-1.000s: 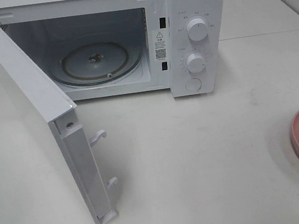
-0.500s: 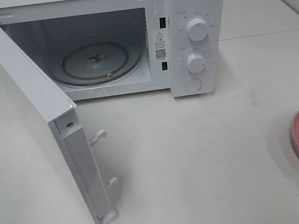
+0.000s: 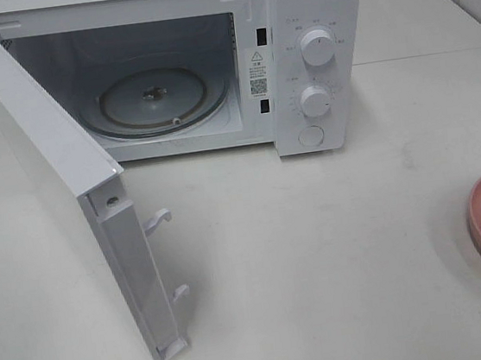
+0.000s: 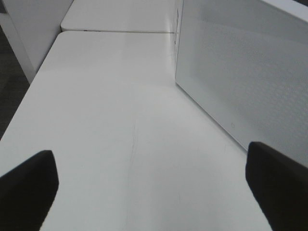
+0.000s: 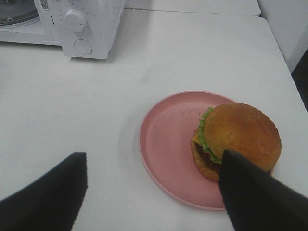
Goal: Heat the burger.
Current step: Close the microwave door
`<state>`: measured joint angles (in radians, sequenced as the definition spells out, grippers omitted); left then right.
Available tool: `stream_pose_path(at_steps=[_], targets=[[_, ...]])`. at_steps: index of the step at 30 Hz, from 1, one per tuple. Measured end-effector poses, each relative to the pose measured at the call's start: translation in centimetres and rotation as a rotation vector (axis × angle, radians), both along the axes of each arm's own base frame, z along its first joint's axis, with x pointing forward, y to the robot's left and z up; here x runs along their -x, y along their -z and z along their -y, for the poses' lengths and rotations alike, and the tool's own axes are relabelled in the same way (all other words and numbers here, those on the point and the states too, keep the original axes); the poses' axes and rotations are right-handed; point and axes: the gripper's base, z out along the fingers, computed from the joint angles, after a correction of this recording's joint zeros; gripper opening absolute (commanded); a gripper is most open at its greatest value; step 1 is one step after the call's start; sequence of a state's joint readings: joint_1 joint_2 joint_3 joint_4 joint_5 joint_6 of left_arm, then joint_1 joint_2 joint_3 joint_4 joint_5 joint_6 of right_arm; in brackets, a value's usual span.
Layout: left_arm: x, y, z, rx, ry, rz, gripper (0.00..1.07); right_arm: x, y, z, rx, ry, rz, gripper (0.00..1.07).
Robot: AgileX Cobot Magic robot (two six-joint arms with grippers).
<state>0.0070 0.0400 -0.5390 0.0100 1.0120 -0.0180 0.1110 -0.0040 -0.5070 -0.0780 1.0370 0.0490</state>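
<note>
Two tools: both are mine, one on each arm, and neither shows in the high view.
Right tool [image 5: 149,192]: its dark fingers are spread wide and hold nothing. It hangs above the counter [image 5: 192,53], over the near side of the plate.
Left tool [image 4: 154,185]: its fingers are spread wide too, with nothing between them. It hangs over bare counter just beside the outside of the door.
Burger [image 5: 238,139]: it sits on the pink plate [image 5: 166,144], toward one side of it. One right finger [image 5: 255,197] covers part of the burger's edge in the wrist view; I cannot tell if it touches.
Microwave [image 3: 314,59]: it stands well apart from the plate. Its door [image 3: 56,166] is swung wide open, and the glass tray [image 3: 158,102] inside has nothing on it.
Step now: I think the oven is ready and the burger has not been picked up yet, so the pick-up is the job in hand.
Next move: I should bring the right tool down around the burger, one finger on each side, and squeeze softly so the bun does not squash. Then lift and carry it to the glass tray.
</note>
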Motion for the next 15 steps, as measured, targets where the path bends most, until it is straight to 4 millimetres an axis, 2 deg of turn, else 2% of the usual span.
stream_pose_path(at_steps=[3, 5, 6, 8, 9, 10, 11, 12, 13, 14, 15], targets=[[-0.3, -0.2, 0.0, 0.0, 0.0, 0.005, 0.89, 0.0, 0.0, 0.0, 0.0, 0.0, 0.0, 0.76], [-2.0, -0.9, 0.0, 0.0, 0.001, 0.007, 0.74, 0.0, 0.0, 0.0, 0.0, 0.0, 0.0, 0.76], [-2.0, -0.9, 0.0, 0.0, 0.001, 0.007, 0.74, 0.0, 0.0, 0.0, 0.0, 0.0, 0.0, 0.76], [-3.6, -1.2, 0.1, 0.008, 0.006, -0.005, 0.47, 0.0, 0.0, 0.0, 0.0, 0.0, 0.0, 0.76], [-3.6, -1.2, 0.1, 0.008, 0.006, -0.005, 0.47, 0.0, 0.0, 0.0, 0.0, 0.0, 0.0, 0.76], [-4.2, -1.3, 0.0, 0.008, 0.005, -0.017, 0.39, 0.0, 0.0, 0.0, 0.0, 0.0, 0.0, 0.76], [-5.4, -1.3, 0.1, 0.014, 0.007, -0.039, 0.24, 0.0, 0.0, 0.0, 0.0, 0.0, 0.0, 0.76], [-5.4, -1.3, 0.1, 0.014, 0.007, -0.039, 0.24, 0.0, 0.0, 0.0, 0.0, 0.0, 0.0, 0.76], [-5.9, -1.3, 0.1, 0.015, 0.008, -0.04, 0.14, 0.0, 0.0, 0.0, 0.0, 0.0, 0.0, 0.76], [-5.9, -1.3, 0.1, 0.015, 0.008, -0.04, 0.14, 0.0, 0.0, 0.0, 0.0, 0.0, 0.0, 0.76], [-7.1, -1.3, 0.1, 0.019, 0.008, -0.052, 0.0, 0.0, 0.0, 0.0, 0.0, 0.0, 0.0, 0.76]])
